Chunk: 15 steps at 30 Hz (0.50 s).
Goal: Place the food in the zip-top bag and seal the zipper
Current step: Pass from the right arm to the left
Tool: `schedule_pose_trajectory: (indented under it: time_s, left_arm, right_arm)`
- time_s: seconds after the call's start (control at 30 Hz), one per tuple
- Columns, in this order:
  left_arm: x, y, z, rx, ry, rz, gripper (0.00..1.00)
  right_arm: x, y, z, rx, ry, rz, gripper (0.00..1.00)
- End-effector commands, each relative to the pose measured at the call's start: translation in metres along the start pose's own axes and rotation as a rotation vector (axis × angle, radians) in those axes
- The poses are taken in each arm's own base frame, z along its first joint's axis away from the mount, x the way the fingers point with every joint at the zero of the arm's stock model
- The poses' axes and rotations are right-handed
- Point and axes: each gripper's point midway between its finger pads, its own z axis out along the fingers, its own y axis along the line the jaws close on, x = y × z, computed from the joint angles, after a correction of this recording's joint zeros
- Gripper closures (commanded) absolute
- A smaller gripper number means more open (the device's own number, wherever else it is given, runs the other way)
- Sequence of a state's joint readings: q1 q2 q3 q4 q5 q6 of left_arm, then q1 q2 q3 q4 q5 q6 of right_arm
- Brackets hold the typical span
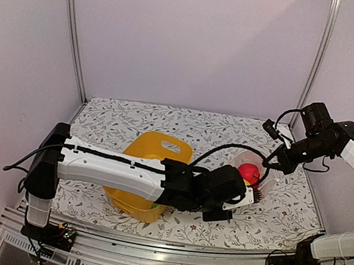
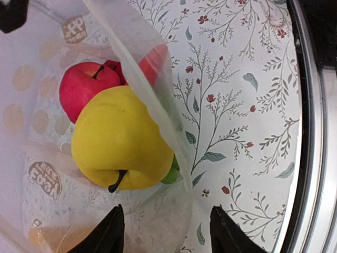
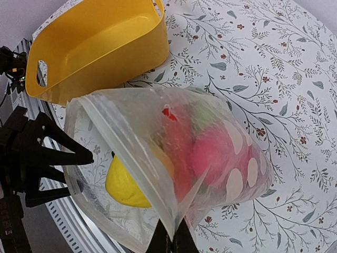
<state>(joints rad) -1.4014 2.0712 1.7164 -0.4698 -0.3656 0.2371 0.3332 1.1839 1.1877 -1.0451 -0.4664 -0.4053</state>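
The left gripper [image 2: 167, 212] is seen with its jaws spread apart, and nothing is clamped between them. Only the clear film of the zip-top bag [image 3: 231, 158] lies across the gap between the tips. Just ahead of those jaws, inside the bag, a yellow fruit [image 2: 121, 139] is found. A red fruit [image 2: 84, 89] is pressed against its far side, and a green piece [image 2: 169, 175] is wedged beside it on the right. What that green piece is cannot be made out, perhaps grapes.

The right gripper [image 3: 171, 238] is shown with its jaws pressed together on the bag's mouth edge, so the bag is held up and open toward the left jaws. The zipper [image 3: 131, 155] is seen as a clear strip rising from the pinch point, unsealed. Beyond the right jaws and to their left, the yellow basket [image 3: 131, 58] is set on the floral cloth [image 2: 237, 105], apart from the bag.
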Motion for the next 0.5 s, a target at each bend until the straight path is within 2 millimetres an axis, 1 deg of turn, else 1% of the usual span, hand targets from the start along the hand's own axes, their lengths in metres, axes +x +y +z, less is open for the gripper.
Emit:
schedule_pose_trajectory:
  time_s: [0.0, 0.03, 0.1, 0.17, 0.23, 0.27, 0.33, 0.4, 0.47]
  left_arm:
    - [0.007, 0.017, 0.01, -0.048, 0.022, 0.023, 0.54]
    - [0.007, 0.019, 0.01, -0.048, 0.02, 0.019, 0.63]
    - [0.007, 0.024, 0.011, -0.049, 0.018, 0.011, 0.77]
    - [0.008, 0.03, 0.01, -0.056, 0.016, 0.0, 0.82]
    - [0.009, 0.038, 0.009, -0.071, 0.012, -0.011, 0.93]
    - [0.008, 0.041, 0.007, -0.079, 0.003, -0.017, 0.97]
    - [0.003, 0.051, 0.0, -0.104, -0.022, -0.027, 1.0]
    - [-0.006, 0.062, -0.01, -0.14, -0.052, -0.041, 1.0]
    - [-0.017, 0.075, -0.025, -0.178, -0.077, -0.057, 1.0]
  right_arm:
    - [0.004, 0.004, 0.001, -0.018, -0.008, -0.004, 1.0]
    - [0.004, 0.004, 0.002, -0.019, -0.009, -0.002, 1.0]
    - [0.005, 0.004, 0.003, -0.024, -0.004, 0.003, 1.0]
    - [0.004, 0.005, 0.002, -0.03, -0.004, 0.0, 1.0]
    - [0.003, 0.008, 0.001, -0.041, -0.008, -0.002, 1.0]
    - [0.002, 0.009, 0.0, -0.049, -0.01, -0.003, 1.0]
    - [0.001, 0.013, -0.002, -0.065, -0.012, -0.004, 1.0]
    - [-0.001, 0.016, -0.005, -0.082, -0.012, -0.007, 1.0]
    - [-0.004, 0.019, -0.009, -0.092, -0.014, -0.018, 1.0]
